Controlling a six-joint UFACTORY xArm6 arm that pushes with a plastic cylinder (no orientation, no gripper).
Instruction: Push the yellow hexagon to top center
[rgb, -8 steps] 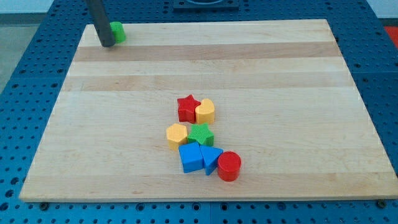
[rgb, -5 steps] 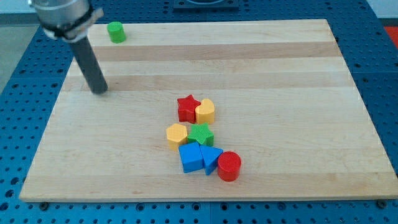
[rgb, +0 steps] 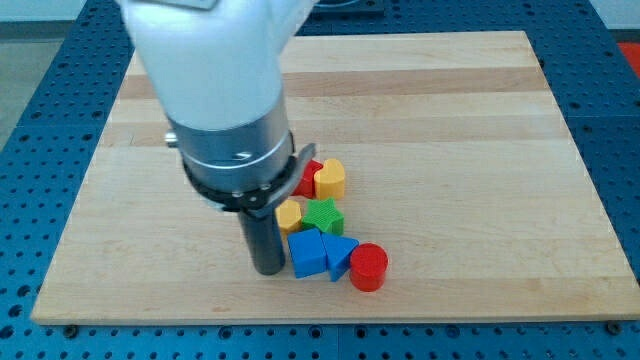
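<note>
The yellow hexagon (rgb: 289, 214) lies near the board's middle, partly hidden behind my arm. My tip (rgb: 267, 269) rests on the board just below and left of it, right beside the left edge of the blue block (rgb: 306, 253). The green star (rgb: 323, 215) touches the hexagon's right side. The arm's large white and dark body covers the upper left of the view.
A red star (rgb: 309, 177) and a yellow heart (rgb: 331, 179) sit above the hexagon. A blue triangle (rgb: 340, 256) and a red cylinder (rgb: 368, 266) lie at the cluster's lower right. The wooden board (rgb: 480, 150) sits on a blue perforated table. The green block seen earlier is hidden.
My tip has moved from the board's top left corner down and right to the lower left of the cluster. The blocks have not moved. The arm now hides the green block.
</note>
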